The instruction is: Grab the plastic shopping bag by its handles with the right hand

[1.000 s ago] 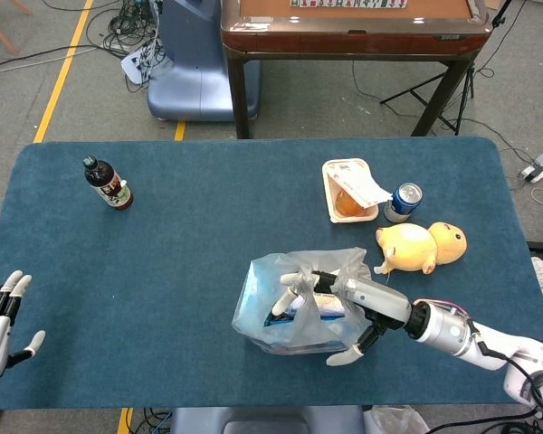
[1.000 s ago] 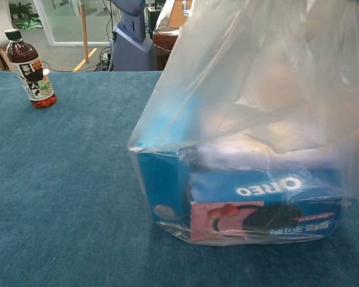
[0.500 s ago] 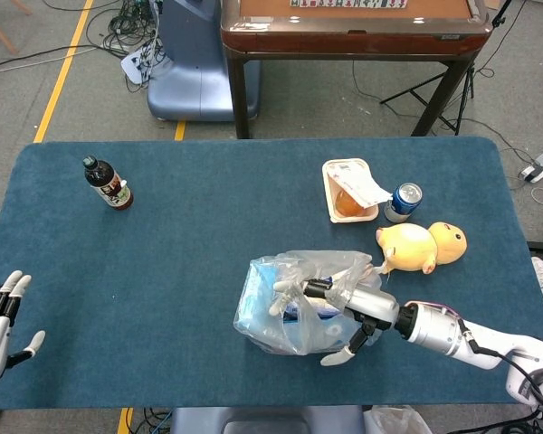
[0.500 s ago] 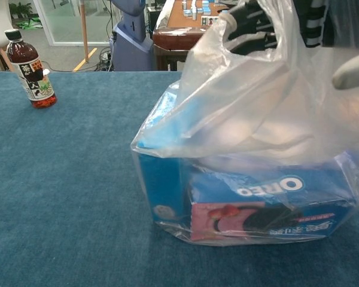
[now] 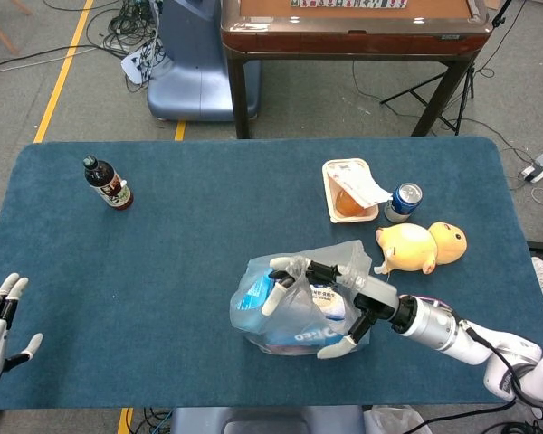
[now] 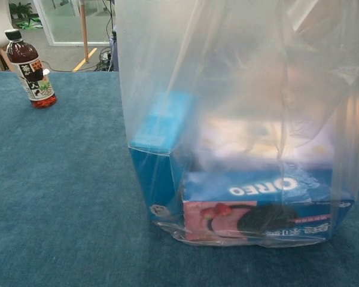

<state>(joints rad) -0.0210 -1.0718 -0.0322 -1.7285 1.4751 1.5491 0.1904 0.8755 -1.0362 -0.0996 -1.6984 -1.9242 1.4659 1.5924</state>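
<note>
Mostly done: right hand point(image 5: 330, 294) has its fingers threaded through the top of the plastic shopping bag point(image 5: 290, 312), near-centre of table point(image 5: 199, 235); handle grip itself unclear. Lift remains.

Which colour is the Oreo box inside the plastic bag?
Blue, with a pink panel below; the Oreo box shows best in the chest view.

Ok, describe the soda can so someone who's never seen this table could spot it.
On the blue table, look to the far right side. The soda can stands between the food tray and the yellow plush toy; it is the only blue and silver cylinder there.
</note>
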